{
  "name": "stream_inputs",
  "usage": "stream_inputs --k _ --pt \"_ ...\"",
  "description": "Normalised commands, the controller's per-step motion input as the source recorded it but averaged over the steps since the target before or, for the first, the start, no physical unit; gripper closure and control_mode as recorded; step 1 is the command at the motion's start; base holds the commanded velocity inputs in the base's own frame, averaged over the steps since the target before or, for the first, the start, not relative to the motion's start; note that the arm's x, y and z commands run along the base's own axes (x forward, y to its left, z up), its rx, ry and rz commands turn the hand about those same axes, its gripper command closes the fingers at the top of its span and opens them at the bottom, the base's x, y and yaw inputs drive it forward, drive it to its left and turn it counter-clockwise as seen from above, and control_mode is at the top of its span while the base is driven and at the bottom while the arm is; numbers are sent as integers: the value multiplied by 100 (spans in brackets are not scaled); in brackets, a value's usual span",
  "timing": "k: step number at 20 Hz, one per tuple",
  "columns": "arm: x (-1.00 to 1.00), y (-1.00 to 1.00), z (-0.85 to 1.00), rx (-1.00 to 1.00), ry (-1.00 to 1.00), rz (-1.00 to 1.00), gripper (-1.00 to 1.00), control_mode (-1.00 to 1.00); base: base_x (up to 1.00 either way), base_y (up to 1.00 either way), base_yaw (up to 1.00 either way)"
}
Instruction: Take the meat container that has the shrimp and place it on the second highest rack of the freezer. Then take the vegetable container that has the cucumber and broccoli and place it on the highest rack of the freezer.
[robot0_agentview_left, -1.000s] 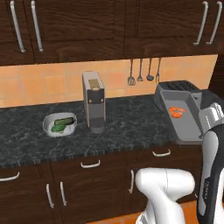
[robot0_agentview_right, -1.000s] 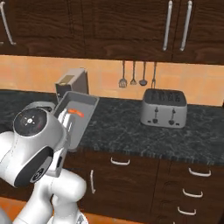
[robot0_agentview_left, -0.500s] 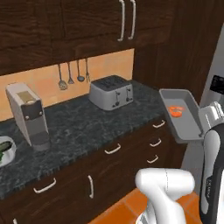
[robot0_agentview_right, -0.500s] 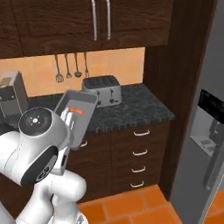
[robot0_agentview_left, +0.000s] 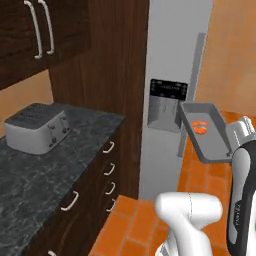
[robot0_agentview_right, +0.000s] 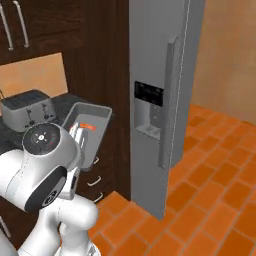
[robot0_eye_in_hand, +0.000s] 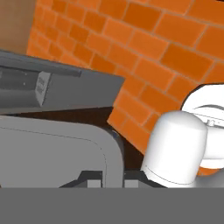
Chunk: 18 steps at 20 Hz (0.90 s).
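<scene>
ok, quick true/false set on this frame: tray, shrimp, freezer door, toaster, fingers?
1. The meat container is held up off the counter. True.
2. The shrimp lies in the tray. True.
3. The freezer door stands open. True.
4. The toaster sits on the floor. False: it is on the dark counter.
5. The fingers are spread with nothing between them. False: they are shut on the tray's edge.

A silver toaster (robot0_agentview_left: 35, 129) sits on the dark countertop (robot0_agentview_left: 45, 185).
</scene>
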Motion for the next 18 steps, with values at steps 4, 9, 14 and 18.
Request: stream_inputs --k 4,9,14,18 --pt "0 0 0 0 0 0 100 100 5 -1 -89" --pt "0 0 0 0 0 0 100 100 35 -14 -66" --pt "0 0 0 0 0 0 100 100 93 -32 -28" --pt "0 0 0 0 0 0 100 100 100 -51 0"
